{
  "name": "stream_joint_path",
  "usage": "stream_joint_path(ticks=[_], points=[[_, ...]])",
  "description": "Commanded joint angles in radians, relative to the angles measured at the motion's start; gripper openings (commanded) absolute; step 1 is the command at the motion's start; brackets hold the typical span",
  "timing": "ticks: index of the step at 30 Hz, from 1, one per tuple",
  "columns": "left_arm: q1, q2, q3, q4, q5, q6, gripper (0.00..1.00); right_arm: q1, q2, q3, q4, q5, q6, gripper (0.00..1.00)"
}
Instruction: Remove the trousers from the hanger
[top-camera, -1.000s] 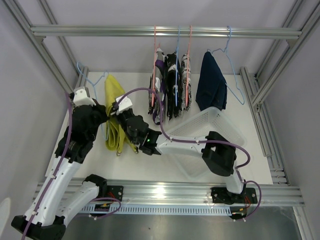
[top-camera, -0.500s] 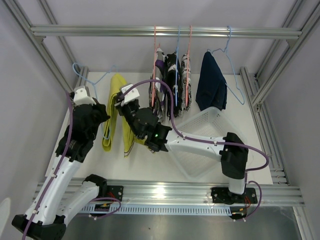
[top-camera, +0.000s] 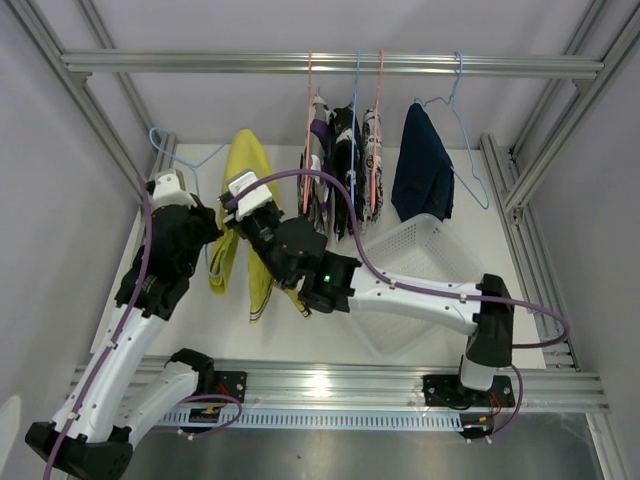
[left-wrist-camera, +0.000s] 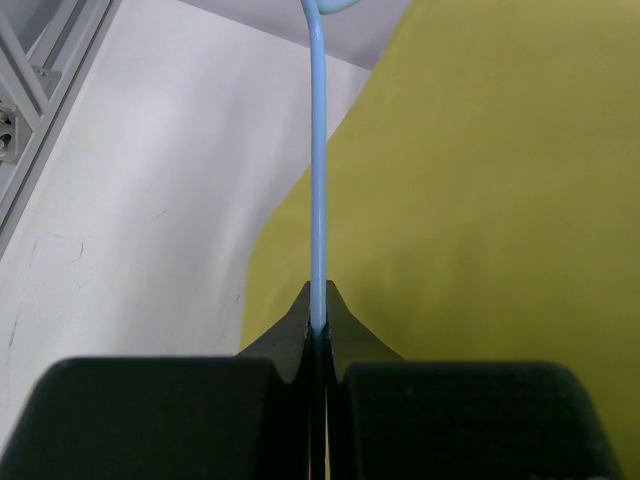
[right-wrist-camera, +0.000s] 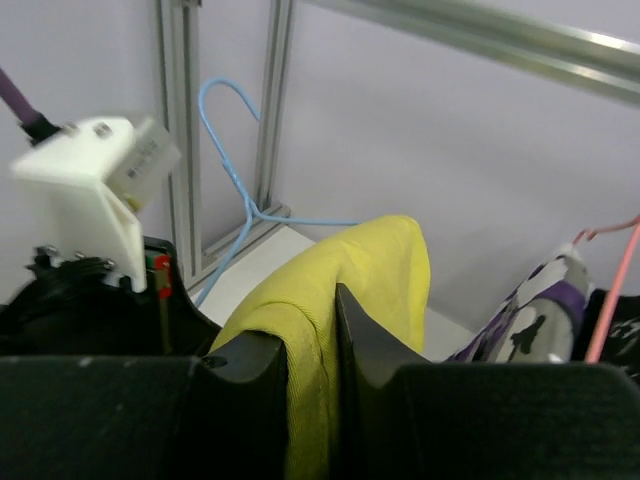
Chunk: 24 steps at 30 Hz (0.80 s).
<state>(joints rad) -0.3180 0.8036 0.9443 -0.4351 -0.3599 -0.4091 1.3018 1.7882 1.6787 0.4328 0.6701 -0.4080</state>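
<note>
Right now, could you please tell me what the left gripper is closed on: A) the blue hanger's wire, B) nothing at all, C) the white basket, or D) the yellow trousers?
A: in the left wrist view the left gripper pinches the thin wire of the blue hanger, while the yellow trousers lie beside the wire, outside its jaws; the right gripper holds those.

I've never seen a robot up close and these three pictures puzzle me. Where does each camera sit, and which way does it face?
Top view: above and behind, looking down at the table and rail; both the left arm and right arm show.
Left wrist: on the left arm, looking along its jaws, shut on the blue hanger.
Right wrist: on the right arm, facing the left arm; its jaws pinch the yellow trousers.
Shared: all three show those trousers and that hanger.
</note>
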Motion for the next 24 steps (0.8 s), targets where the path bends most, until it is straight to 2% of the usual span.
stream_joint_path(ticks=[1,9,15,24], points=[[0.01,0.009,0.024,0.016,-0.008,0.033,0.01,0.043,-0.173,0.137,0.101,-0.004,-0.089,0.0],[0.007,0.022,0.025,0.013,-0.008,0.039,0.0,0.093,-0.274,0.125,0.09,0.049,-0.218,0.0],[0.007,0.034,0.028,0.009,-0.001,0.039,0.01,0.142,-0.386,0.021,0.13,0.12,-0.33,0.0],[0.007,0.036,0.033,0.007,0.001,0.039,0.01,0.175,-0.639,-0.244,0.058,0.183,-0.246,0.0]])
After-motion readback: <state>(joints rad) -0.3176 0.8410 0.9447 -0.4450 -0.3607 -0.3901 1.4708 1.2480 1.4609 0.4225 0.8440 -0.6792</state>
